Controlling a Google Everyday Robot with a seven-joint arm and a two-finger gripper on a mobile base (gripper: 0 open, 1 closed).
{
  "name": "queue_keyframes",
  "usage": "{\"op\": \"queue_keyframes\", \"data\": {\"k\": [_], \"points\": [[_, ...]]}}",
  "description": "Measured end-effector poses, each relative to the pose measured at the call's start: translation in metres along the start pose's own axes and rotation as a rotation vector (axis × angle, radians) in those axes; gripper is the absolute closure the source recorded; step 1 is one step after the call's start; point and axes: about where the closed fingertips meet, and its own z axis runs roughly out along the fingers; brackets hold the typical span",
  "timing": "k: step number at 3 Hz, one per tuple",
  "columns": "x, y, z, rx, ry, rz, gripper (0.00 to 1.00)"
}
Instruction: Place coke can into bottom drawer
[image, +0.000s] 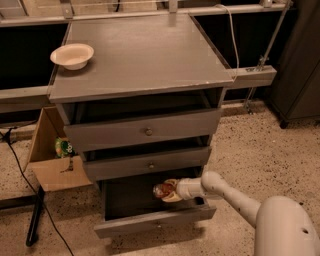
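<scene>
The coke can (162, 189), red with a silver end, is held sideways in my gripper (167, 190) inside the open bottom drawer (150, 221). The drawer is pulled out, with a dark interior and a plain grey front. My white arm (225, 192) reaches in from the lower right, over the drawer's right side. The gripper is shut on the can, which hangs just above the drawer floor near its right half.
A white bowl (72, 55) sits at the back left of the cabinet top (145, 55). Two shallower drawers (145, 131) with brass knobs are slightly open above. A cardboard box (52, 160) stands left of the cabinet, with a black cable (20, 165) on the floor.
</scene>
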Motion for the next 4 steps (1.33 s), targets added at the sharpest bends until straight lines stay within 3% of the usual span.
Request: {"op": "queue_keyframes", "data": {"k": [2, 4], "points": [[0.033, 0.005, 0.046, -0.056, 0.01, -0.009, 1.0], [0.064, 0.003, 0.091, -0.098, 0.039, 0.033, 1.0]]}}
